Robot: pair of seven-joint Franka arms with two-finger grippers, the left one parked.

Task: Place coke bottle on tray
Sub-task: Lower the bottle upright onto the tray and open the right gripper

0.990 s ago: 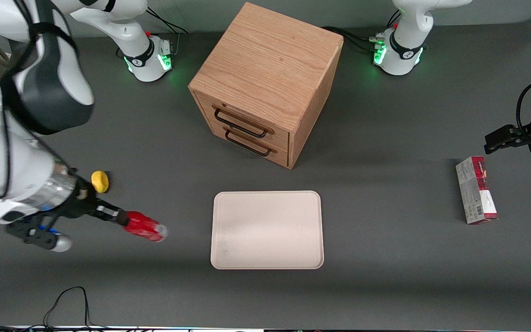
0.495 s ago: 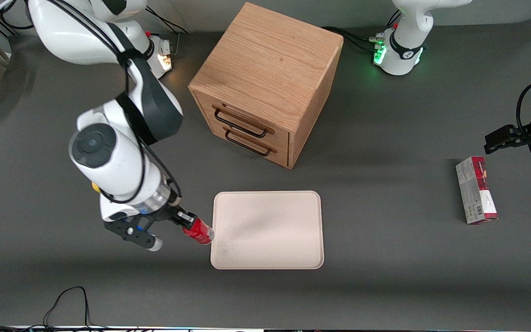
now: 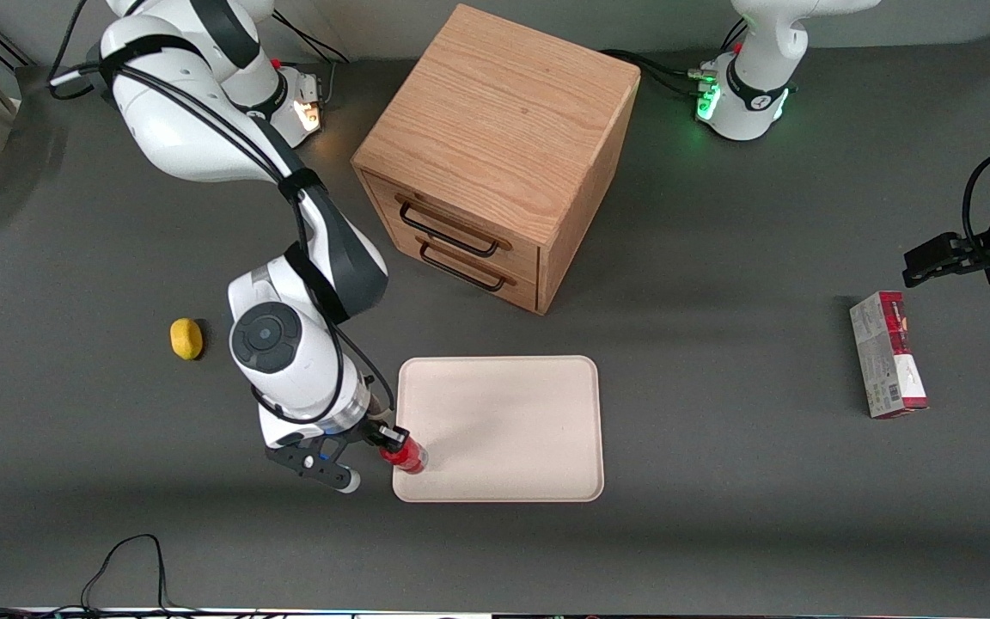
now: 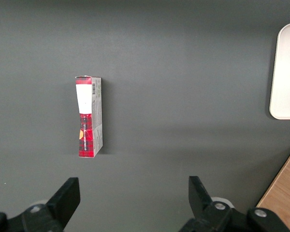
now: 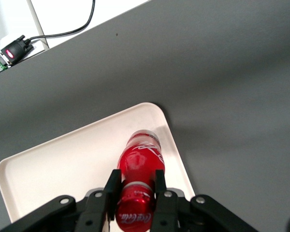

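Observation:
The coke bottle (image 3: 406, 455) is small, glossy and red. My right gripper (image 3: 392, 445) is shut on its neck just below the red cap and holds it over the tray's corner nearest the front camera, at the working arm's end. In the right wrist view the bottle (image 5: 140, 162) hangs base down between my fingers (image 5: 112, 189), the gripper (image 5: 136, 186) clamped round it, above the cream-white tray (image 5: 63, 164). The tray (image 3: 512, 421) lies flat in front of the drawer cabinet and holds nothing else.
A wooden two-drawer cabinet (image 3: 495, 146) stands farther from the front camera than the tray. A yellow lemon (image 3: 186, 338) lies toward the working arm's end. A red-and-grey carton (image 3: 888, 354) lies toward the parked arm's end, also in the left wrist view (image 4: 88, 117).
My right arm has swung from beside the lemon toward the tray, carrying the bottle from above the bare table to above the tray's near corner. The bottle has tipped from slanted to nearly upright.

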